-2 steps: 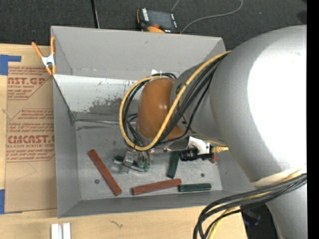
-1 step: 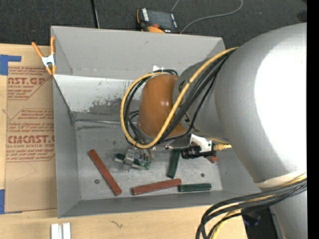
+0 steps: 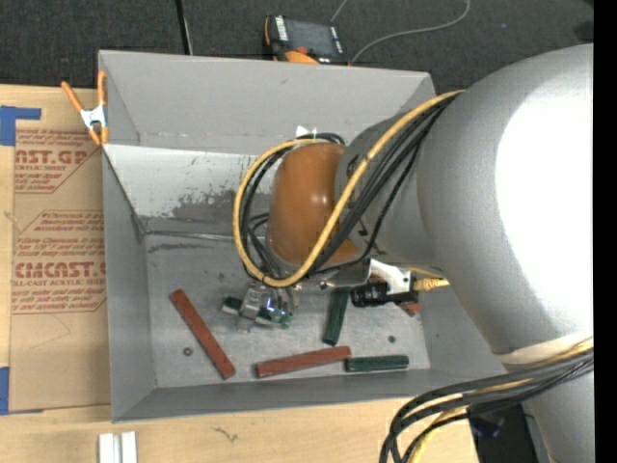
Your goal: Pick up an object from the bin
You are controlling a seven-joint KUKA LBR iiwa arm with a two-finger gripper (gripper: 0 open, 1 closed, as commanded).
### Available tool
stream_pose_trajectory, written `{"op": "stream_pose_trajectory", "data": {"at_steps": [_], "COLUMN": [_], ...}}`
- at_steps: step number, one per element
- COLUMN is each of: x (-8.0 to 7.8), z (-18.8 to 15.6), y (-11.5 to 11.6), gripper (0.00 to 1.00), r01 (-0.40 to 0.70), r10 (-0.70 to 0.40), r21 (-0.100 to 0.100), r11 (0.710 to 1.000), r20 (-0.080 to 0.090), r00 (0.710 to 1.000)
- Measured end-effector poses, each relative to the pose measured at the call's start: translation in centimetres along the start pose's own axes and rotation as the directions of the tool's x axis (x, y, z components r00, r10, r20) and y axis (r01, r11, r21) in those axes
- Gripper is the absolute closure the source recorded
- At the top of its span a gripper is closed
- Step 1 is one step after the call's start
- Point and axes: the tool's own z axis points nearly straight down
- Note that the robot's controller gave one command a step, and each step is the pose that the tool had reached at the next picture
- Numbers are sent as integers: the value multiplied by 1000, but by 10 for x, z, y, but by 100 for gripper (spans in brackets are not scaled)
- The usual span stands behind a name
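My gripper (image 3: 260,308) hangs low over the bin floor near its middle, below the orange cover on the wrist. A red-brown flat stick (image 3: 202,334) lies slanted just to its left, apart from it. Another red-brown stick (image 3: 302,362) lies below it, near the bin's front wall. A dark green stick (image 3: 335,317) stands slanted just to its right. I see nothing held in the gripper.
A second dark green stick (image 3: 378,364) lies at the front right, end to end with the lower red-brown stick. A white, black and orange piece (image 3: 388,282) shows at the right beside the arm. The arm and its cables cover the bin's right and middle.
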Motion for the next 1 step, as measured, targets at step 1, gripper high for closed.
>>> {"op": "stream_pose_trajectory", "data": {"at_steps": [1], "x": [-1], "z": [-70], "y": [2], "gripper": [100], "r01": [1], "r10": [-1], "r21": [-4], "r11": [1000], "r20": [6], "r00": [1000]}}
